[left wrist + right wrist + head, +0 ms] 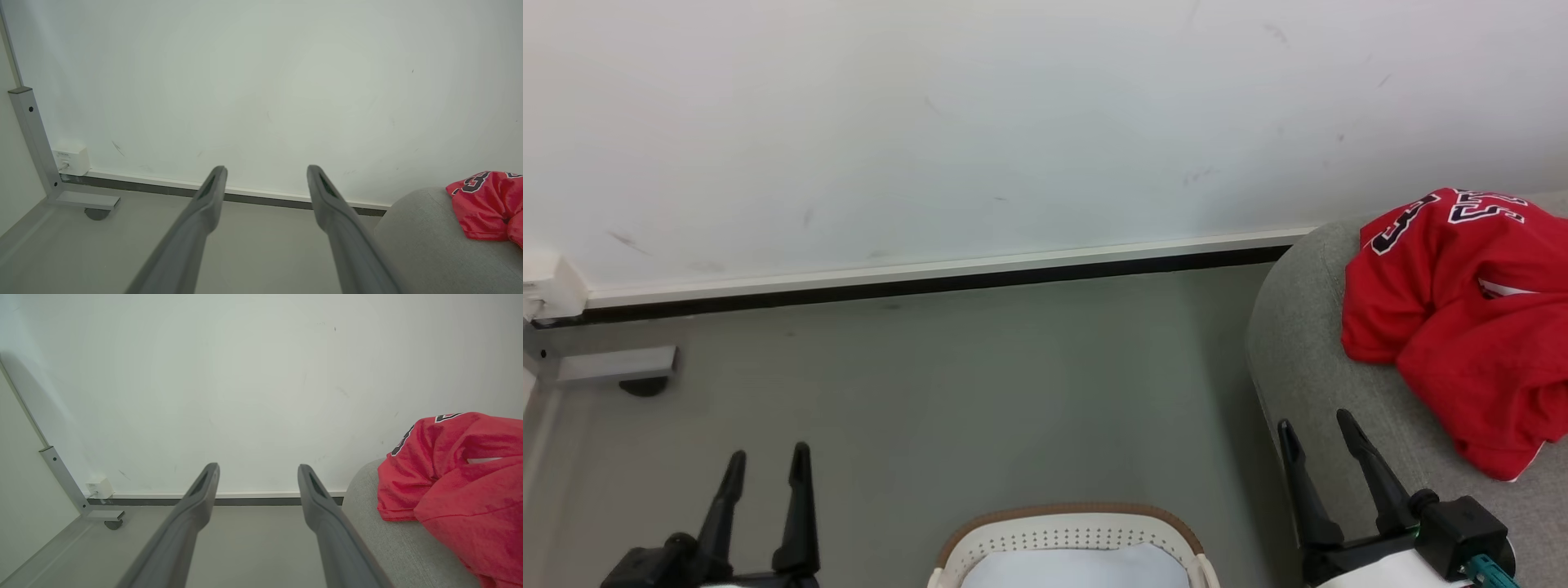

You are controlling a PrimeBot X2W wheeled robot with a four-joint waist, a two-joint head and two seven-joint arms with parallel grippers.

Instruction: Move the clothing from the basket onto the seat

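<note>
Lying in a crumpled heap, the clothing (1462, 318) is seen on the seat (1307, 359) at the right of the head view. It is bright red fabric, with black-and-white outlined characters turned up near its top edge and a sliver of white lining shown in a fold. The heap is draped close to the rounded end of the seat. The basket (1070, 527) is found on the floor (980, 392) at the bottom middle, left of the seat. Its tan far rim and perforated white wall are shown, with a pale surface seen inside.

The left tool (769, 452) is held at the lower left above the floor. Its two dark fingers are parted by a clear gap, and nothing is gripped between them. The right tool (1313, 420) is held at the lower right, over the rounded end of the seat and near the lower edge of the clothing but apart from it — its fingers are likewise spread, and nothing is held.

In both wrist views the fingers are pointed toward a pale wall (1013, 122), along whose foot a white-and-dark skirting strip (931, 278) is run. A grey metal frame leg (32, 139) on a castor (96, 213) is seen at the left, with a small white box (72, 160) set against the wall beside it.
</note>
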